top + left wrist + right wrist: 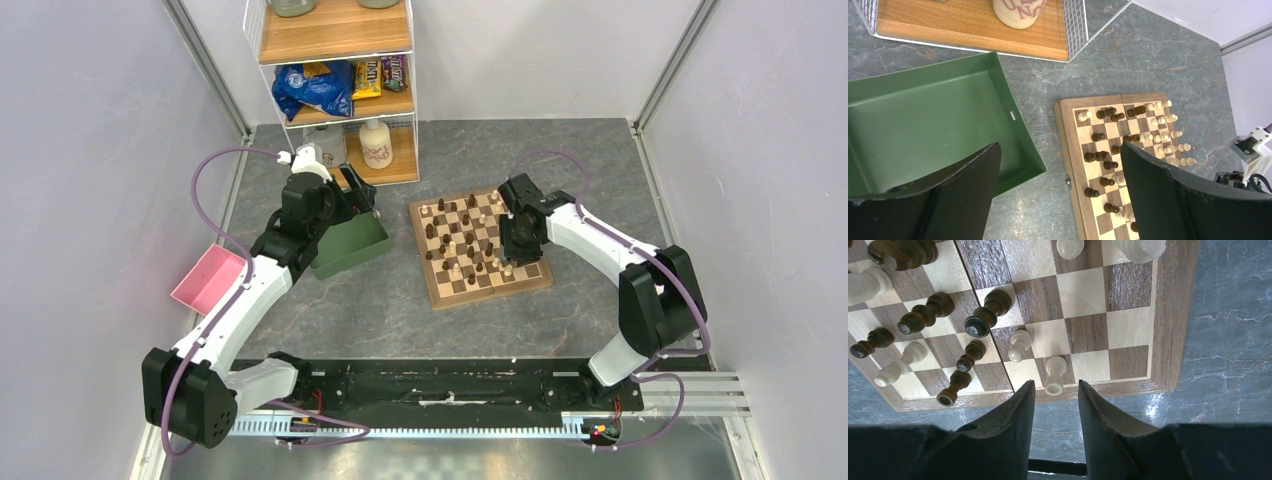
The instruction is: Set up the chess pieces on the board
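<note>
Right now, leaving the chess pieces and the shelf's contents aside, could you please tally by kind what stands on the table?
Trays: 2 (green tray, pink tray)
Chessboard: 1
Shelf unit: 1
Total: 4

The left arm [235, 305] is stretching forward, the left gripper [1060, 165] hanging with its jaws spread wide. The right arm [600, 240] is bending at the elbow and angling inward, the right gripper [1055, 390] pointing down, jaws narrowly apart.
</note>
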Robot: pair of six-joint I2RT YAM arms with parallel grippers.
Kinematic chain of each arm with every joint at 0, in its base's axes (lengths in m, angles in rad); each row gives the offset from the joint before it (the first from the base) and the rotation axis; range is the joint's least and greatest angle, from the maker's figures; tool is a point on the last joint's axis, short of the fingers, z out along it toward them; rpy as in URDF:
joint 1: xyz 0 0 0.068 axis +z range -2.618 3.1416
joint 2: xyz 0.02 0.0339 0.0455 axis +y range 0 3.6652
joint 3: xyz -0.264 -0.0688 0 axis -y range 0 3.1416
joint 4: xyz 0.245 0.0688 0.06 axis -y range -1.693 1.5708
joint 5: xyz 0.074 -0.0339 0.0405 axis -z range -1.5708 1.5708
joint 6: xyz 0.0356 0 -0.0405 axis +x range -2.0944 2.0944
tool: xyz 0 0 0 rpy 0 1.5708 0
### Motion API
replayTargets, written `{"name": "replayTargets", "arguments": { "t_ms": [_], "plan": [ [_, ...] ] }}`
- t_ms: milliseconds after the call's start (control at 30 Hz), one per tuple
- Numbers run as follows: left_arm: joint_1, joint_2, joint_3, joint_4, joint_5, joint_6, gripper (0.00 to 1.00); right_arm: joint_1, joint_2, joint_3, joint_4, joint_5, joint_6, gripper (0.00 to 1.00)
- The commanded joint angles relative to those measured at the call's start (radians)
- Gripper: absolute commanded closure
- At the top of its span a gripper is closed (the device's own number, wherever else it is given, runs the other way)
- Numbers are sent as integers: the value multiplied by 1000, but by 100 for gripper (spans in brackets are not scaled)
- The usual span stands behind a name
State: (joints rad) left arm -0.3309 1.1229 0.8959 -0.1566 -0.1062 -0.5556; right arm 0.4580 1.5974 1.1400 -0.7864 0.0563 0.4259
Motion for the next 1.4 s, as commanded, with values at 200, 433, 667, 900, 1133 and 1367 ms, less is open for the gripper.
{"name": "replayTargets", "arguments": {
  "t_ms": [200, 433, 667, 900, 1133, 1367],
  "plan": [
    [13, -9, -8, 22, -12, 26, 4, 7, 33, -5, 22, 4, 5, 62],
    [16, -3, -9, 24, -5, 26, 4, 7, 33, -11, 14, 4, 1, 66],
    [20, 1, -11, 26, 1, 25, 4, 7, 40, -8, 12, -4, 4, 74],
    [26, -5, -14, 22, 0, 28, 4, 2, -29, -29, -16, 111, 13, 79],
    [32, -9, -17, 20, 5, 26, 4, -50, -76, -44, -10, 124, 19, 79],
    [36, -23, -25, 17, 4, 26, 4, -94, -79, -83, 5, 116, 11, 79]
  ]
}}
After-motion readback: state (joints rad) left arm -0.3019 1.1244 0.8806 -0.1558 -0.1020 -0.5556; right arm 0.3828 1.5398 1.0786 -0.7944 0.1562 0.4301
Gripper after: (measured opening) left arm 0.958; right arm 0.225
